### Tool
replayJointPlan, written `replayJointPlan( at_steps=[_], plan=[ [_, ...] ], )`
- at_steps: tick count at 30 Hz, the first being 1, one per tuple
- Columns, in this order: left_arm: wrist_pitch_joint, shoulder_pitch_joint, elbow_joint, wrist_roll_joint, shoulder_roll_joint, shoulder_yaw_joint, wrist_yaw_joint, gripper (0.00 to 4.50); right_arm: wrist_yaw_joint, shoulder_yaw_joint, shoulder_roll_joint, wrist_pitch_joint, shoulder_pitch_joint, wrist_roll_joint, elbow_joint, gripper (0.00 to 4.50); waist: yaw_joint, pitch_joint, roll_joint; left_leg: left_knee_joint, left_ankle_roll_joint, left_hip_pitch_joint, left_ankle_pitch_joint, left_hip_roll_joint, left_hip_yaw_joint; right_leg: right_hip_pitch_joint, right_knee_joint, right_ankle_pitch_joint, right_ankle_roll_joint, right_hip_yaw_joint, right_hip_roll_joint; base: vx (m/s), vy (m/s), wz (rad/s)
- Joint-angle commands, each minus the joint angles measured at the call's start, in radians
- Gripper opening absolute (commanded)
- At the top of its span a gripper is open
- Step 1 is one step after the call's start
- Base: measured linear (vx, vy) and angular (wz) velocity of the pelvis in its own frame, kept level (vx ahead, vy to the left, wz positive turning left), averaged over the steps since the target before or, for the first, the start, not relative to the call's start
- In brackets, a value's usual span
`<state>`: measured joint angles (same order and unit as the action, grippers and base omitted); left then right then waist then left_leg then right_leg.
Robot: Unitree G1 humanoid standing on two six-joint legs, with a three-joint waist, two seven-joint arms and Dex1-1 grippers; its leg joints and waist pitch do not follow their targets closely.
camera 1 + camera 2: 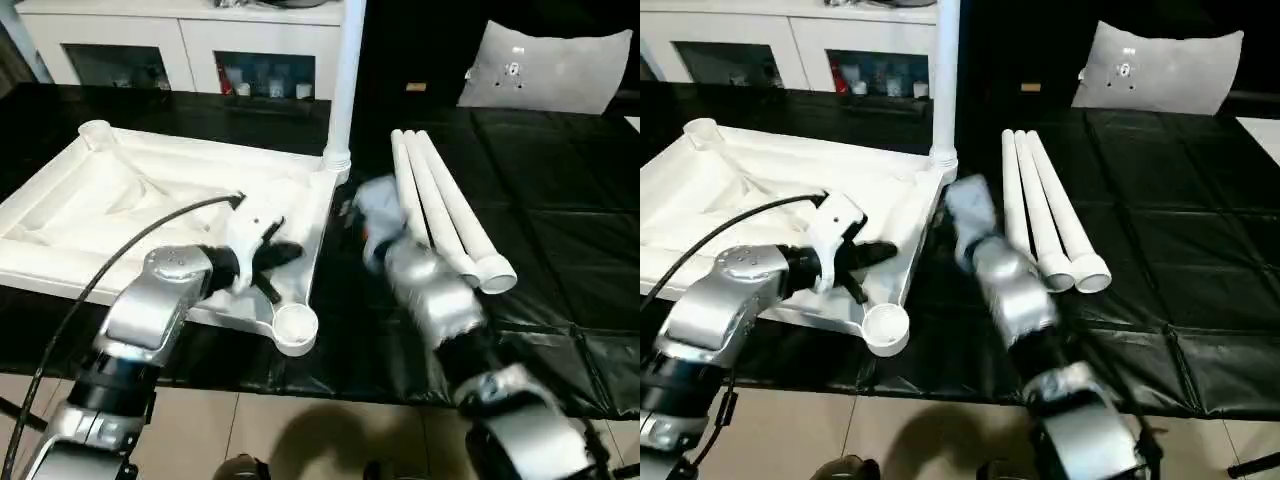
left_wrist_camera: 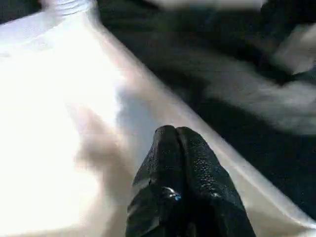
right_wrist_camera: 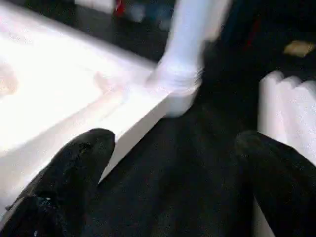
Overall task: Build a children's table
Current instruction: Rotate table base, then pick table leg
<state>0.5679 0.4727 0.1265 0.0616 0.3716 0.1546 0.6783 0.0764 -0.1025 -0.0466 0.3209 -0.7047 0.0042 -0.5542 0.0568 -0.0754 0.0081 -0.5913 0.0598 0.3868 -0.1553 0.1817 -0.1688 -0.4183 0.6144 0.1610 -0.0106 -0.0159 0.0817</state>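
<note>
The white tabletop (image 1: pixel 120 200) lies underside up on the left of the black table. One white leg (image 1: pixel 345 80) stands upright in its far right corner socket. Three more legs (image 1: pixel 440 205) lie side by side to the right. My left gripper (image 1: pixel 285 255) is shut and empty, hovering over the tabletop's right rim near the empty near corner socket (image 1: pixel 294 325). In the left wrist view its fingertips (image 2: pixel 177 133) are pressed together above that rim. My right gripper (image 3: pixel 175 148) stands wide open with nothing in it, between the tabletop's right edge and the lying legs, facing the upright leg (image 3: pixel 185 44).
White cabinets (image 1: pixel 200 40) with dark openings stand behind the table. A grey cushion-like object (image 1: pixel 545 65) sits at the back right. A black cable (image 1: pixel 100 270) runs along my left forearm. The table's front edge (image 1: pixel 350 385) drops to a beige floor.
</note>
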Motion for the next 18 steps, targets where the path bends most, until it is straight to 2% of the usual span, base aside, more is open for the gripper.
replayJointPlan(
  at_steps=[1,3,4,5,9,10,11,14,15,16,18],
  plan=[
    [-0.037,0.01,0.0,-0.001,-0.016,-0.022,-0.037,0.01,-0.042,0.015,-0.03,0.138,-0.036,-0.035,0.021,4.5,0.003,0.089,0.024,0.069,0.063,-0.025,-0.29,0.014,0.007,0.047,-0.059,0.17,0.177,0.015,0.022,0.0,0.0,0.0],
    [-0.043,0.005,-0.025,0.025,-0.025,-0.047,-0.037,0.01,-0.027,0.0,-0.054,0.208,-0.055,-0.051,0.02,4.5,0.008,0.09,0.022,0.065,0.067,-0.025,-0.291,0.014,0.005,0.047,-0.058,0.149,0.19,0.015,0.024,0.0,0.0,0.0],
    [-0.044,0.004,-0.029,0.026,-0.025,-0.048,-0.035,0.21,-0.022,0.0,-0.056,0.212,-0.057,-0.048,0.019,4.5,0.01,0.09,0.022,0.066,0.066,-0.023,-0.294,0.014,0.005,0.048,-0.059,0.154,0.189,0.015,0.026,0.0,0.0,0.0],
    [-0.053,-0.008,-0.063,0.039,-0.015,-0.055,-0.021,0.33,0.024,0.014,-0.069,0.245,-0.073,-0.013,0.007,4.5,0.009,0.09,0.02,0.066,0.062,-0.022,-0.304,0.015,0.006,0.052,-0.058,0.162,0.19,0.015,0.028,0.0,0.0,0.0],
    [0.007,-0.061,-0.207,0.097,0.028,-0.061,0.052,0.78,0.02,0.046,-0.091,0.298,-0.129,-0.005,-0.093,4.5,0.006,0.086,0.019,0.066,0.068,-0.023,-0.321,0.017,0.004,0.045,-0.061,0.206,0.195,0.014,0.029,0.0,0.0,0.0],
    [0.012,-0.066,-0.22,0.104,0.032,-0.061,0.059,0.78,0.019,0.048,-0.092,0.303,-0.134,-0.005,-0.101,4.5,0.004,0.087,0.02,0.066,0.071,-0.021,-0.323,0.018,0.007,0.047,-0.058,0.211,0.197,0.014,0.031,0.0,0.0,0.0],
    [0.05,-0.095,-0.297,0.13,0.064,-0.055,0.092,0.85,0.026,0.056,-0.096,0.33,-0.166,-0.002,-0.154,4.5,0.003,0.087,0.022,0.065,0.072,-0.023,-0.331,0.018,0.005,0.044,-0.059,0.226,0.198,0.014,0.029,0.0,0.0,0.0],
    [0.099,-0.127,-0.375,0.154,0.104,-0.043,0.127,1.18,0.022,0.069,-0.1,0.36,-0.204,-0.005,-0.225,4.5,0.003,0.084,0.023,0.065,0.077,-0.027,-0.354,0.018,0.004,0.038,-0.06,0.255,0.194,0.014,0.027,0.0,0.0,0.0],
    [0.112,-0.133,-0.392,0.16,0.113,-0.04,0.135,1.18,0.03,0.066,-0.102,0.372,-0.214,-0.007,-0.244,4.5,0.003,0.084,0.019,0.066,0.078,-0.027,-0.355,0.019,0.004,0.039,-0.06,0.257,0.194,0.014,0.027,0.0,0.0,0.0],
    [0.122,-0.139,-0.407,0.167,0.12,-0.037,0.142,1.24,0.034,0.058,-0.105,0.384,-0.222,-0.013,-0.258,4.5,0.005,0.081,0.021,0.067,0.079,-0.026,-0.358,0.018,0.004,0.038,-0.062,0.264,0.19,0.014,0.025,0.0,0.0,0.0],
    [0.154,-0.152,-0.45,0.186,0.134,-0.031,0.148,1.42,0.038,0.053,-0.111,0.392,-0.242,-0.015,-0.307,4.5,0.006,0.081,0.018,0.065,0.081,-0.028,-0.36,0.019,0.002,0.036,-0.061,0.269,0.189,0.015,0.026,0.0,0.0,0.0]
  ],
)
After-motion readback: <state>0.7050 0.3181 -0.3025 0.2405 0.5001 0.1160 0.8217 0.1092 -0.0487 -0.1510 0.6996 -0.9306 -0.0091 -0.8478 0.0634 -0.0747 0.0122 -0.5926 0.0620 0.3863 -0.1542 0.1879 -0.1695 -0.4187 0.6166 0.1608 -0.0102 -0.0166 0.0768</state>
